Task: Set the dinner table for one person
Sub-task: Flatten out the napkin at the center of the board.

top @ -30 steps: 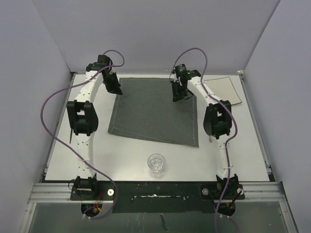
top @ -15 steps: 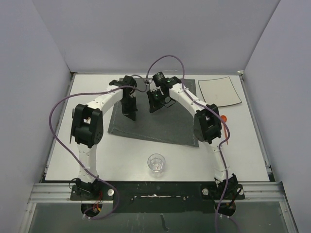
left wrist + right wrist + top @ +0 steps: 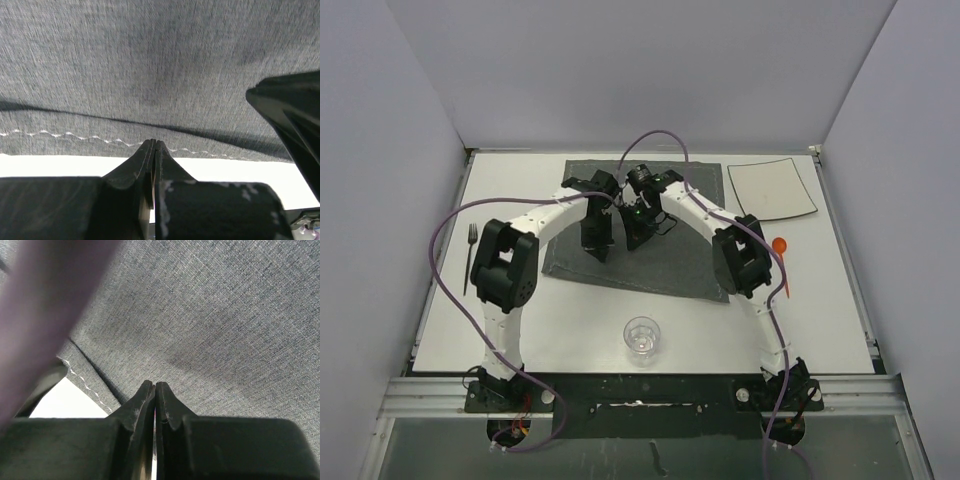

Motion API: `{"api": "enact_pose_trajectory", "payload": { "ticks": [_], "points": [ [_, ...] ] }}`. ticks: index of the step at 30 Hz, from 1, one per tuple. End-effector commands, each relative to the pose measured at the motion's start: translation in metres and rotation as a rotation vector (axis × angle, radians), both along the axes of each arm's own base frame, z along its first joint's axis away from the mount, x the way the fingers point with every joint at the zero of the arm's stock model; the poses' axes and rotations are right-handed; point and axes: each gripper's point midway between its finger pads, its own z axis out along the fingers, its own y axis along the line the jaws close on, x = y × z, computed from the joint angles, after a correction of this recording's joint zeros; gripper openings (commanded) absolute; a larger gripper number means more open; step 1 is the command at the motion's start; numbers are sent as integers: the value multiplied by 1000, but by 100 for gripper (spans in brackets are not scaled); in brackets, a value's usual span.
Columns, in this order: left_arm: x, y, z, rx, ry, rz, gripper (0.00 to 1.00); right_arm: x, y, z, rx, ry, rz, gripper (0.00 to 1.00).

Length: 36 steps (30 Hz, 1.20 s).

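Note:
The white dinner table (image 3: pixel 570 320) holds a dark grey stitched placemat (image 3: pixel 680 240) lying flat at the back middle. My left gripper (image 3: pixel 599 252) and right gripper (image 3: pixel 636 240) hang close together over the mat's middle, fingers pointing down. In the left wrist view my gripper (image 3: pixel 155 143) is shut with nothing between the jaws, just above the mat (image 3: pixel 150 60) near its stitched edge and the table (image 3: pixel 60 165). In the right wrist view my gripper (image 3: pixel 154 384) is also shut and empty over the mat (image 3: pixel 225 315).
A square white plate (image 3: pixel 775 188) lies at the far right. A fork (image 3: pixel 471 258) lies left of the mat. An orange spoon (image 3: pixel 781 258) lies right of it, by the right arm. A clear glass (image 3: pixel 641 336) stands near the front middle. A black arm part (image 3: pixel 290 115) shows beside my left gripper.
Both grippers have swung from the mat's far corners to its middle and now sit side by side. The mat has stayed put. The fork and orange spoon have come into view.

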Motion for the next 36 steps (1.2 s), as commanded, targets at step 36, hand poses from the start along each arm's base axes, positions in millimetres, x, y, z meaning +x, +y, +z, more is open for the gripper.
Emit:
{"api": "enact_pose_trajectory", "payload": {
  "ticks": [36],
  "points": [
    [-13, -34, -30, 22, -12, -38, 0, -10, -11, -40, -37, 193, -110, 0]
  ]
}}
